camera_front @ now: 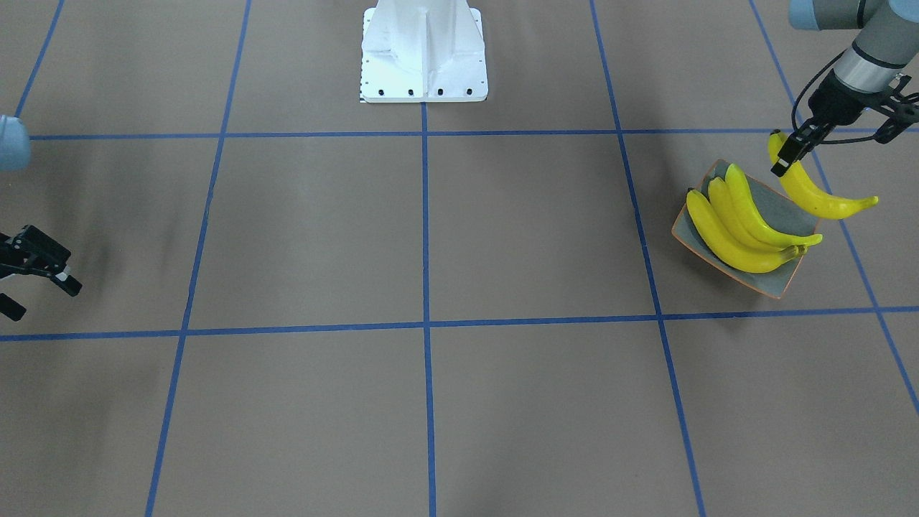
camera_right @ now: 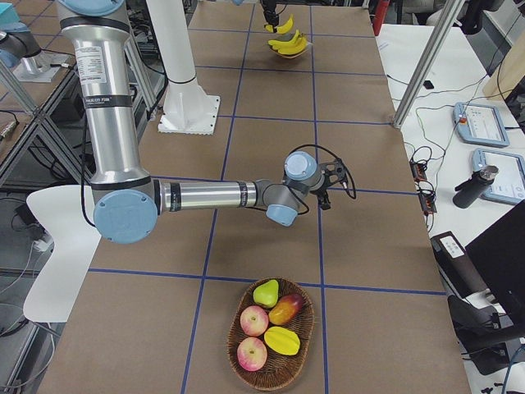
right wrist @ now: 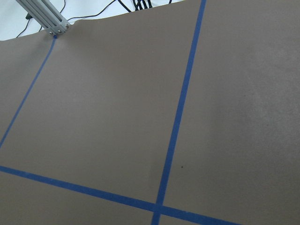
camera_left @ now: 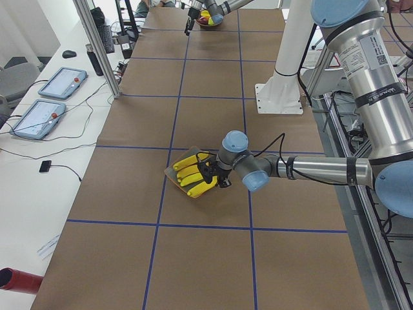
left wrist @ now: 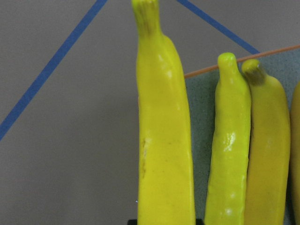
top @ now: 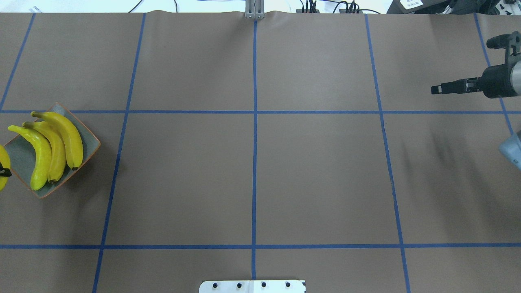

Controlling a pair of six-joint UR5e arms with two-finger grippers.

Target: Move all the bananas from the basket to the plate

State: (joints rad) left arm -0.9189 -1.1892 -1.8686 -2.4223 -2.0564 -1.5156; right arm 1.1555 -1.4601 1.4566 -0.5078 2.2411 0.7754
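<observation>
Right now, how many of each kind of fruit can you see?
Bananas: 4 (3 on the plate, 1 in the left pincer)
Apples: 2
Pear: 1
Mango, probably: 1
Star fruit: 1
Total: 9

Two fixed cameras look steeply down on the worktop [top: 317, 162] from opposite long sides, the front-facing one toward the robot's white base [camera_front: 423, 50]; two more look along it from either end. The left wrist camera sits close over the plate [left wrist: 202, 108], which all four wider views share, while the right wrist camera sees mostly worktop.
</observation>
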